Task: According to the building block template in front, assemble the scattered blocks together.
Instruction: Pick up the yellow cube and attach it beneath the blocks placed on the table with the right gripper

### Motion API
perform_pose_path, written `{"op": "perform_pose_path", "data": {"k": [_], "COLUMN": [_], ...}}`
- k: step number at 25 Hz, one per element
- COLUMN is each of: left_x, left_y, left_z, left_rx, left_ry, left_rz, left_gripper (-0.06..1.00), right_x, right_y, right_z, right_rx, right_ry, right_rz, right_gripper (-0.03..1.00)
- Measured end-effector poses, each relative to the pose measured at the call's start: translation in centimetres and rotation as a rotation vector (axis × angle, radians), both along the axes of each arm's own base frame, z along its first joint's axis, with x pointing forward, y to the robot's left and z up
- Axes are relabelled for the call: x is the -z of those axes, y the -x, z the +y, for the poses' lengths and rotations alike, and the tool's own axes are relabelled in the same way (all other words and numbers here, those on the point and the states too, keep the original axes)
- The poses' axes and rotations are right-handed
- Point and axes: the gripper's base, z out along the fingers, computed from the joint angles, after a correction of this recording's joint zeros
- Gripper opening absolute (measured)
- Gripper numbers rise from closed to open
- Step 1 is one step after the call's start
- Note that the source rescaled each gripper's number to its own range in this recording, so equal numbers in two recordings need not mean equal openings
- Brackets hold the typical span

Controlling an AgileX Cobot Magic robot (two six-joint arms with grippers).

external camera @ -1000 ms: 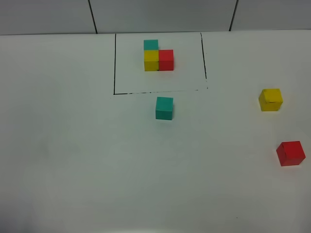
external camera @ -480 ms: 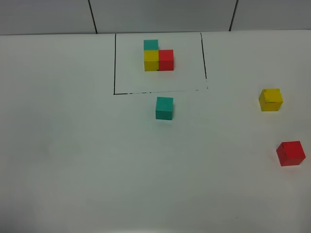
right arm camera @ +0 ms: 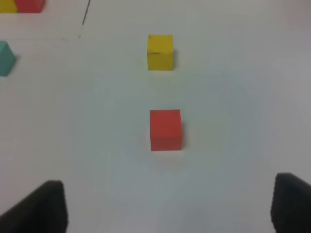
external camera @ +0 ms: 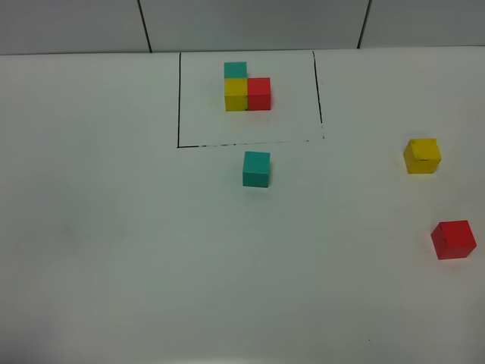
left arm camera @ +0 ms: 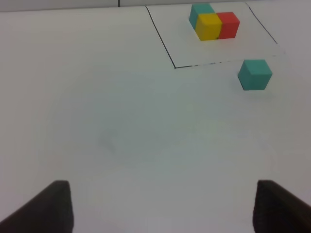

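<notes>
The template (external camera: 246, 89), a small teal, yellow and red L, sits inside the black outlined rectangle (external camera: 179, 98) at the back; it also shows in the left wrist view (left arm camera: 214, 22). The loose teal cube (external camera: 256, 168) lies just in front of the rectangle, and shows in the left wrist view (left arm camera: 254, 74). The loose yellow cube (external camera: 421, 155) and red cube (external camera: 453, 240) lie at the right, the red nearer. The right wrist view shows the red cube (right arm camera: 165, 129) ahead with the yellow cube (right arm camera: 160, 51) beyond it. My left gripper (left arm camera: 165, 208) and right gripper (right arm camera: 170, 204) are open, empty, and outside the high view.
The white table (external camera: 114, 243) has a grey tiled wall (external camera: 250, 23) along its back edge. The teal cube's edge (right arm camera: 6, 59) and a corner of the template (right arm camera: 22, 6) show at the side of the right wrist view.
</notes>
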Motion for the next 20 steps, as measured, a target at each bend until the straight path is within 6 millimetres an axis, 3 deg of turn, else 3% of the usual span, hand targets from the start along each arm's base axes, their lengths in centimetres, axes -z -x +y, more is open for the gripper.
{"op": "perform_pose_path", "data": {"k": [20], "left_x": [0.29], "left_y": [0.12], "left_z": [0.00], "left_rx": [0.003], "left_ry": [-0.006], "left_rz": [0.032], "left_gripper": [0.98], "right_x": [0.00], "right_y": [0.00], "right_z": [0.00], "right_rx": [0.000], "right_ry": [-0.001], "right_rz": [0.000], "right_gripper": [0.72]}}
